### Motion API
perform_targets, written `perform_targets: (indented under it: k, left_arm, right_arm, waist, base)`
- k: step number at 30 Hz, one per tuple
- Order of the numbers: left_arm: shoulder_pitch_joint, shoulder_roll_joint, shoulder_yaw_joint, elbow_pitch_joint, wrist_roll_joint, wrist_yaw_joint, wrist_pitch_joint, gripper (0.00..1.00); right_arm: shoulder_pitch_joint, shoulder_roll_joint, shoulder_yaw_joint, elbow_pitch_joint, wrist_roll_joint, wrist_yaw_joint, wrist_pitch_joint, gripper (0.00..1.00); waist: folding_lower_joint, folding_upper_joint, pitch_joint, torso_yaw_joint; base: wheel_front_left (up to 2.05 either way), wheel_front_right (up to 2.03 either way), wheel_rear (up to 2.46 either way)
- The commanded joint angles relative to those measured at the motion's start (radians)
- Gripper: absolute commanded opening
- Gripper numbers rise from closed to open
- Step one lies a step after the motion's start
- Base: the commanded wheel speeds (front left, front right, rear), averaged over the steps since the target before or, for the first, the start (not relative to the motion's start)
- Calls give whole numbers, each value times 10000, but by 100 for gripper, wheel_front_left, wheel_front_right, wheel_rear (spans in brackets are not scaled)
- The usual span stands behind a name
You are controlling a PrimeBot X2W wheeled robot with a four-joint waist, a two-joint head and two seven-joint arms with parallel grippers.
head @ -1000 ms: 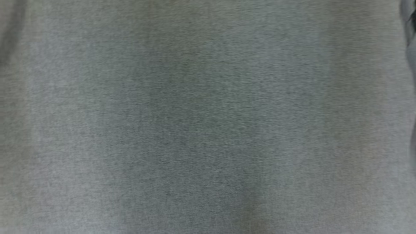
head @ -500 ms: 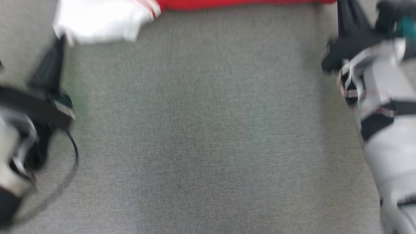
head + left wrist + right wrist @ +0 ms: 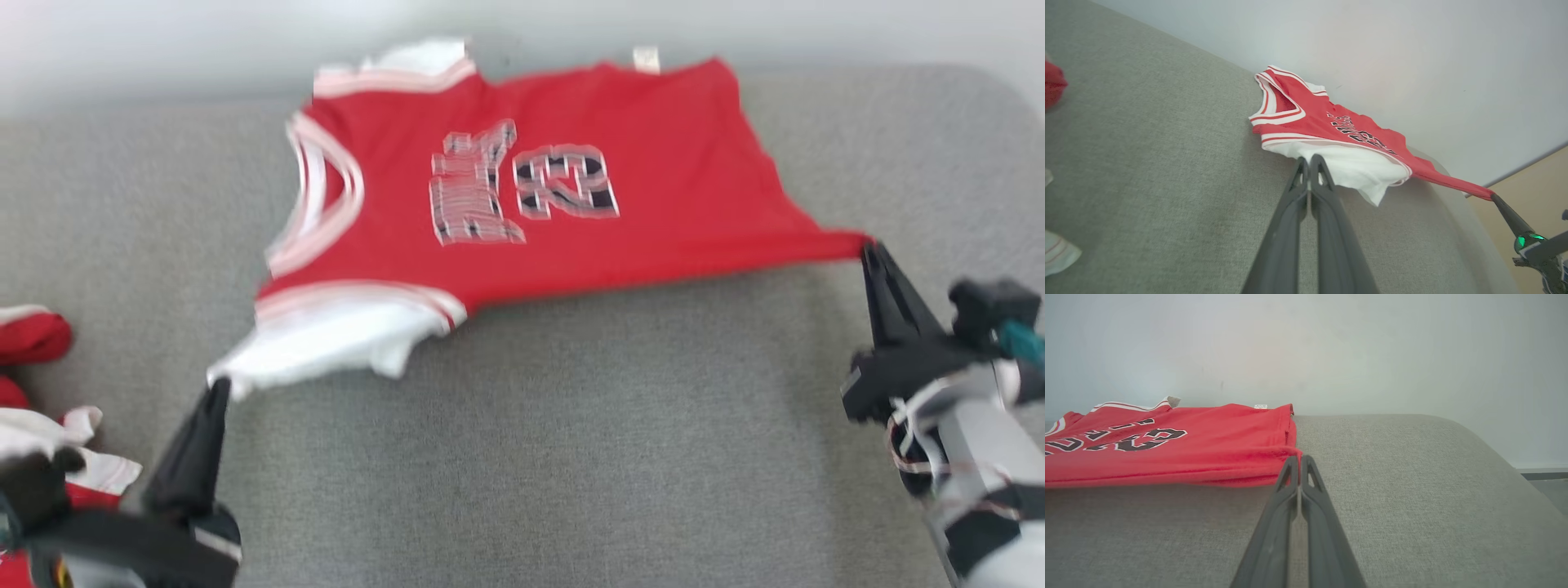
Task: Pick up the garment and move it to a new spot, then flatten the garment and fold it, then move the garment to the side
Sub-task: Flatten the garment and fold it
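Along the far edge of the grey fabric tabletop (image 3: 571, 425), close against the pale wall (image 3: 163, 49), lies the red jersey (image 3: 522, 204), spread front up with its white-edged lettering showing. Its neck and armholes, trimmed in white and red bands, point toward the left edge, and its hem faces the right edge. A white layer sticks out from under the red cloth on the side nearer the robot.

The left gripper (image 3: 219, 388) has its two dark fingers pressed together on the tip of that white layer, which is drawn out to a point toward the near left. The left wrist view shows the same pinch (image 3: 1309, 161) at the white cloth's edge, with the jersey (image 3: 1306, 118) beyond it.

The right gripper (image 3: 867, 249) is clamped on the jersey's near hem corner, and the red cloth is pulled taut into a narrow point toward the right edge. In the right wrist view the fingertips (image 3: 1299, 459) meet at that corner of the jersey (image 3: 1188, 453).

A heap of other red and white clothes (image 3: 41, 408) sits at the left edge, apart from the jersey.
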Motion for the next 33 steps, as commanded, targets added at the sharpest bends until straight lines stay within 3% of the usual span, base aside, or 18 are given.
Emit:
perform_targets:
  k: [1, 9, 14, 20, 26, 33]
  left_arm:
    - [672, -52, 280, -385, 163, 218, -75, 0]
    - [2881, -581, 992, -2221, 810, 928, -81, 0]
    - [3447, -577, 988, -2820, 954, 1207, -82, 0]
    - [3165, -580, 931, -2940, 982, 1515, 186, 0]
    - [1787, -930, 656, -2036, 843, 1127, 781, 0]
    - [-245, -1505, 393, 61, 1309, 257, 820, 0]
  right_arm:
    - [536, -197, -98, -268, 160, -26, -48, 0]
    - [2746, -606, -522, -1911, 456, -27, -46, 0]
    - [3775, -673, -805, -2691, 364, -27, 72, 0]
    - [4231, -370, -1225, -3659, -121, -27, 1052, 0]
    - [3208, 209, -1311, -3217, -736, -27, 1983, 0]
    - [1647, 589, -1387, -1893, -1404, -27, 1747, 0]
  waist:
    - [4, 3, -747, -75]
    - [4, 3, -1150, 33]
    - [4, 3, -1259, 36]
    - [4, 3, -1238, -111]
    - [4, 3, -812, -198]
    - [4, 3, -157, -78]
  base:
    - [0, 0, 0]
    - [0, 0, 0]
    - [0, 0, 0]
    - [0, 0, 0]
    - [0, 0, 0]
    - [0, 0, 0]
